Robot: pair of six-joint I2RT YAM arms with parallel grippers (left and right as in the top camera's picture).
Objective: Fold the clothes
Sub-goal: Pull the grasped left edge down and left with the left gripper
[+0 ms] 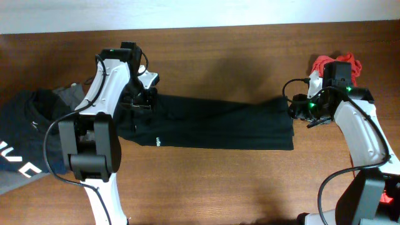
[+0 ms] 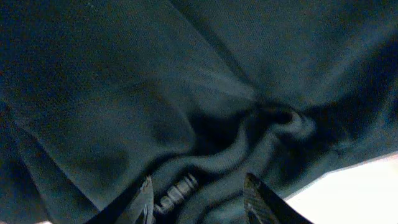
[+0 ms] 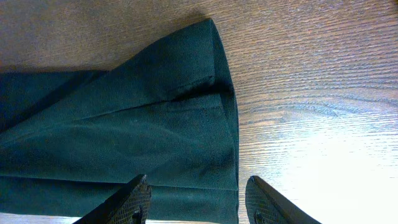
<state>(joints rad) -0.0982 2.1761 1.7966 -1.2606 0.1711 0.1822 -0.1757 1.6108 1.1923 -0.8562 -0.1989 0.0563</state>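
The black garment [image 1: 219, 122] lies in a long flat band across the middle of the wooden table [image 1: 250, 56], running from 9 o'clock to 3 o'clock in the overhead view. A tiny white mark [image 1: 158, 141] sits near its lower edge toward the left, too small to read.

The left gripper [image 1: 142, 95] is down at the garment's 9 o'clock end, where the arm covers much of the cloth. In the left wrist view dark fabric fills nearly the whole frame, and only the tips of the left fingers [image 2: 144, 202] show at 6 o'clock, cut off by the bottom edge. They stand apart with a rumpled roll of cloth bulging between them. Whether they press on it is hard to tell.

The right gripper [image 1: 300, 111] is at the garment's 3 o'clock end. The right wrist view shows the right fingers [image 3: 264, 199] spread wide and holding nothing, with the garment's stitched hem and a strip of bare wood in the gap between them.

A red cloth [image 1: 325, 62] peeks out at 2 o'clock, mostly hidden behind the right arm. At 8 o'clock lies a pile of clothes [image 1: 19, 131], dark with white lettering cut off by the frame, with a grey piece [image 1: 72, 94] just beside it.
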